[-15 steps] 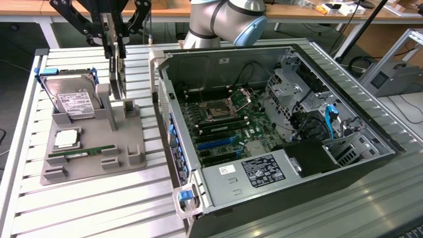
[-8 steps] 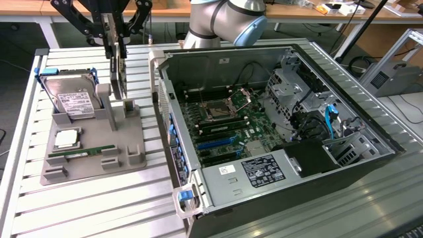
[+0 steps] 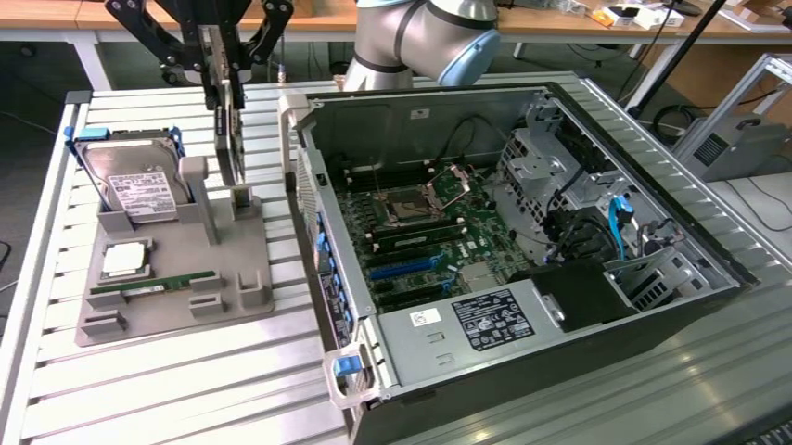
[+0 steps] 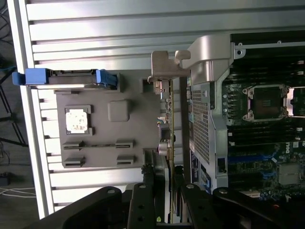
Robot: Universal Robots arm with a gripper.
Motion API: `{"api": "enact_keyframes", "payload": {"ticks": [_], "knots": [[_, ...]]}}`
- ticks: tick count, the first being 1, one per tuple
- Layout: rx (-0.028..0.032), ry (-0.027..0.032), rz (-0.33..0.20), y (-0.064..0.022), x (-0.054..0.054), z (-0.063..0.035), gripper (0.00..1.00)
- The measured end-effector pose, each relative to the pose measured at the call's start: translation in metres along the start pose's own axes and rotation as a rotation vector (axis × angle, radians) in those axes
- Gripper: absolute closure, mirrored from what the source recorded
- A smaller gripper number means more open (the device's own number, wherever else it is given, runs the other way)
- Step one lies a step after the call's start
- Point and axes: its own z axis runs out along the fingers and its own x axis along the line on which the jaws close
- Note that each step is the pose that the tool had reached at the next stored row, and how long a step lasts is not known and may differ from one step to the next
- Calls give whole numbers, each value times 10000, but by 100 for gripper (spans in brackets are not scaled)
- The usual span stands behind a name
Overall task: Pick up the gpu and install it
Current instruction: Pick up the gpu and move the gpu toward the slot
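We find little that can be read. On the hard drive (image 3: 130, 158), at the exterior view's left, a white label (image 3: 143, 193) carries lines of print too small for us to read. In the computer case (image 3: 371, 130), the power supply (image 3: 433, 341) at the near end bears a black label (image 3: 492, 315) with white text and marks, also too fine to make out. Just beside it, a small white sticker (image 3: 425, 316) shows dark marks we cannot read. In the wrist view, white lettering (image 4: 299, 144) on the motherboard (image 4: 267, 143) may be a brand name; we cannot tell. The gpu (image 3: 229, 139) stands edge-on, so we can read no print on it.
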Motion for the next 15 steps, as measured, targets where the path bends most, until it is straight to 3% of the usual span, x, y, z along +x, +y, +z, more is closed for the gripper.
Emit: {"api": "enact_keyframes", "payload": {"ticks": [15], "knots": [[0, 1, 0, 8, -135, 4, 73]]}}
